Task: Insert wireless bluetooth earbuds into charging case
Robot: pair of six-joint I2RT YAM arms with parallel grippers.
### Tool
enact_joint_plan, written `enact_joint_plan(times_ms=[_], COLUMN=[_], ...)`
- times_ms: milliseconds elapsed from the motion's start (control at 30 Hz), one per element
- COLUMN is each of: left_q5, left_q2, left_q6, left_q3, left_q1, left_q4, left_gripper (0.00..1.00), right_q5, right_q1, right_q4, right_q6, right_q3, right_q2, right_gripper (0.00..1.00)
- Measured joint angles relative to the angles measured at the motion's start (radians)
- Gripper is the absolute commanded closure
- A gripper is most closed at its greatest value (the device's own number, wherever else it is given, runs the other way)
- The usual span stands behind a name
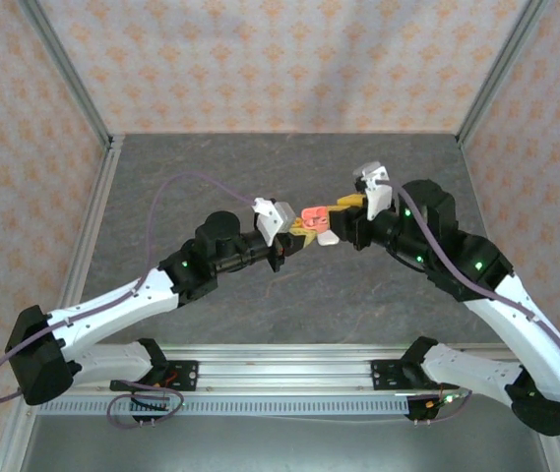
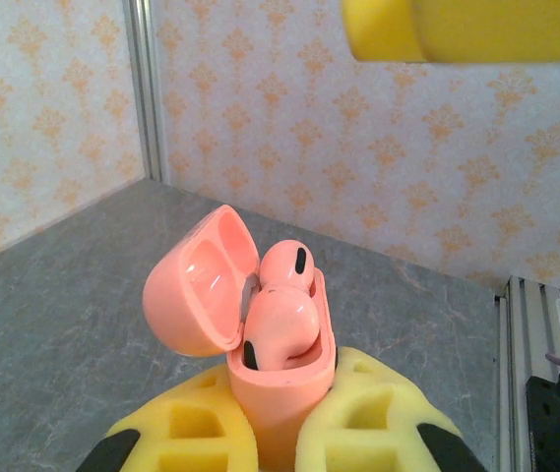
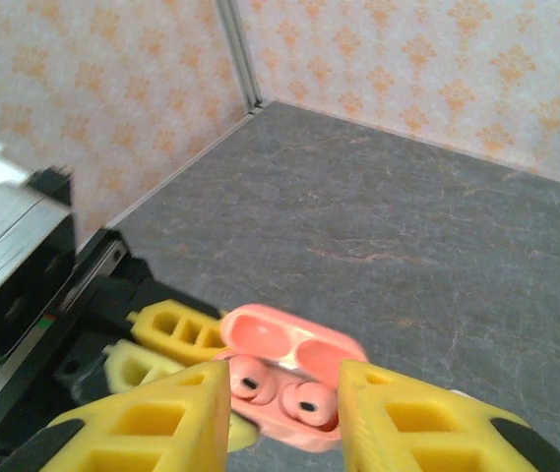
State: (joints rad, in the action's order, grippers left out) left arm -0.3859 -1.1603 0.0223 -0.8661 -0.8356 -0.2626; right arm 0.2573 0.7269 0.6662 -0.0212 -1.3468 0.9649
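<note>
Two coral-pink earbuds [image 2: 281, 305] sit in the open case [image 2: 278, 398] at lower centre — my left gripper [image 2: 278, 438] clamps it; right gripper [image 3: 284, 413] jaws parted.

A grey, stone-patterned worktop [image 1: 289, 300] is lying inside three peach, floral-papered walls [image 1: 289, 59]; aluminium posts [image 1: 68, 69] are rising at the two far corners.

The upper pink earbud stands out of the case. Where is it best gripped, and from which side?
Grip the earbud by its rounded head, which rises above the case rim; come from above, opposite the open lid, I think. Its stem is sunk in the case, and the left gripper covers the case's lower body.
</note>
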Motion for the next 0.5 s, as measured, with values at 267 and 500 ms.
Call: enact_joint_plan(times_ms=[267, 500], left_q5=[-0.049, -0.108], left_q2=[0.041, 0.048], left_q6=[0.000, 0.001], left_q3=[0.026, 0.026], left_q1=[0.000, 0.001], left_q4=[0.001, 0.004], left_gripper=[1.00, 1.00], right_q5=[0.129, 0.401], right_q1=[-0.149, -0.262], right_q4=[0.003, -0.061], right_q6=[0.170, 0.335], right_q3=[-0.019, 0.028], right_q2=[0.116, 0.180], right_gripper=[0.65, 0.69])
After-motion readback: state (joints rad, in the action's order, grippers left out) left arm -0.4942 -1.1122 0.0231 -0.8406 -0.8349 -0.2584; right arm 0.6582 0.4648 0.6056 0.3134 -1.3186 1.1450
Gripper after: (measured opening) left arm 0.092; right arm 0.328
